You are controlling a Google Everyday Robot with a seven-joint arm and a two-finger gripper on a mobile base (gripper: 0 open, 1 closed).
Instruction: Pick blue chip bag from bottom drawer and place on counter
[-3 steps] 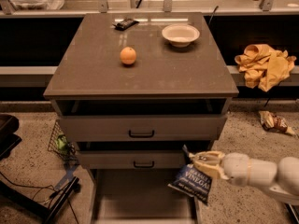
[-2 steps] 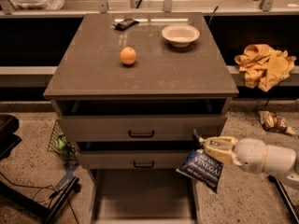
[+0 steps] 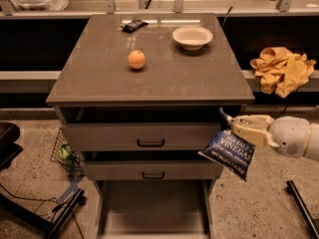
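One claw (image 3: 233,127), clamped on the blue chip bag (image 3: 228,153) hanging beneath it — the worktop (image 3: 174,78) lies up and leftward.

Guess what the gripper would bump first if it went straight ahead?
Probably the top drawer, at its right end; depth is unclear. The gripper, right of it holding the blue chip bag, points left.

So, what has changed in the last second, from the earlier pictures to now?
The gripper, shut on the blue chip bag, has lifted it up and to the right, away from the bottom drawer. The bag now hangs by the cabinet's right front corner, just below the counter edge. The orange, the bowl and the black wrapper stayed in place.
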